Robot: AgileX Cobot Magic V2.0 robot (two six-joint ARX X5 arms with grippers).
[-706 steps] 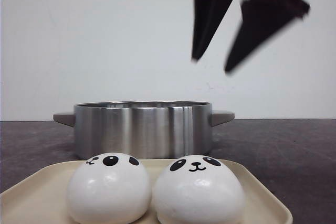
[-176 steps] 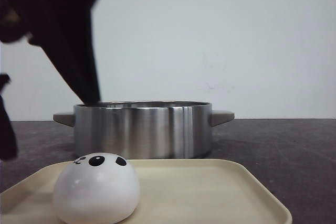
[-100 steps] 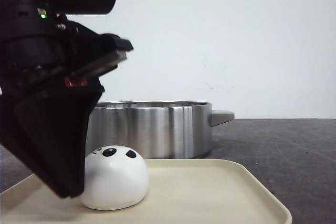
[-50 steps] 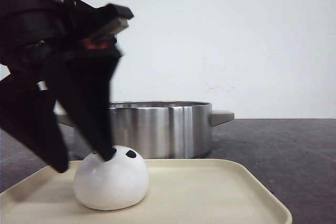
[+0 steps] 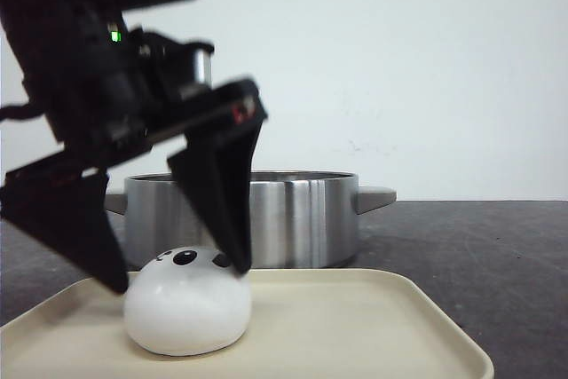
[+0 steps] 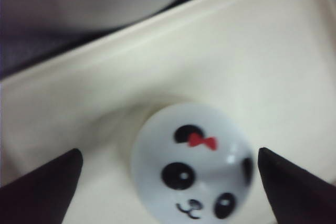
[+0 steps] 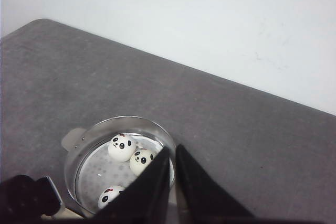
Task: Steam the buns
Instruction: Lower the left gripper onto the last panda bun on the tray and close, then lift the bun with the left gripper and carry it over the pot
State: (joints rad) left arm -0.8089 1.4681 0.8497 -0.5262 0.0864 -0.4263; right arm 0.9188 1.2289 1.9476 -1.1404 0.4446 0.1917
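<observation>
Four glossy white panda-faced buns show in all: one bun sits at the lower left of the front view on the single cream plastic tray, and three more lie inside the single round stainless steel steamer pot, seen from above in the lower left of the right wrist view. That pot stands on the dark grey table just behind the tray.

My left gripper is spread wide, straddling the tray bun. The far finger reaches down to the bun's top right, by one black ear patch, seemingly touching it; the near finger ends at the bun's upper left edge, and I cannot tell whether it touches. From my left wrist, the bun sits low and central between both black fingertips, with gaps on either side.

My right gripper has its fingers pressed nearly together, holding nothing, high above the pot.

Half a second ago my left fingers stood further left, one tip on the bun's crown; now they have shifted right. The bun has not moved.
</observation>
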